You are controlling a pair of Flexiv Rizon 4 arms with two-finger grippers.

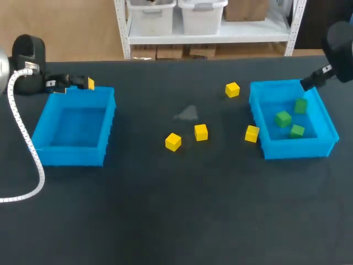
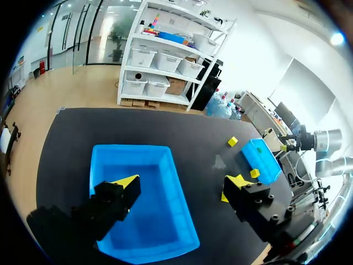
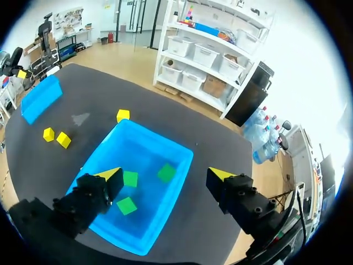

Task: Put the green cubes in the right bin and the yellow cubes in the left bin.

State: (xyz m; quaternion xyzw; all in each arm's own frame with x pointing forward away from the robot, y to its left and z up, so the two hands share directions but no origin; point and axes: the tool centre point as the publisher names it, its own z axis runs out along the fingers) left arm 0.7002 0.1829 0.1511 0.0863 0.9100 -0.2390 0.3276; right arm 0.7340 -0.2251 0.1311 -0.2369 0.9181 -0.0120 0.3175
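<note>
Evidently the three small green cubes (image 1: 283, 118) lie in the blue plastic bin on the right (image 1: 298, 150), while the four small yellow cubes (image 1: 201, 132) sit on the dark table (image 1: 165, 210): two near the middle, one just beside that bin's left wall, one farther back. Both pincers are spread wide and hold nothing, the left gripper (image 2: 182, 182) above the far edge of the blue plastic bin on the left (image 1: 71, 157), the right gripper (image 3: 165, 174) above the right bin's far edge. The cubes look light, rigid and smooth-faced, so I'd judge a centred squeeze across two opposite flat sides should hold.
</note>
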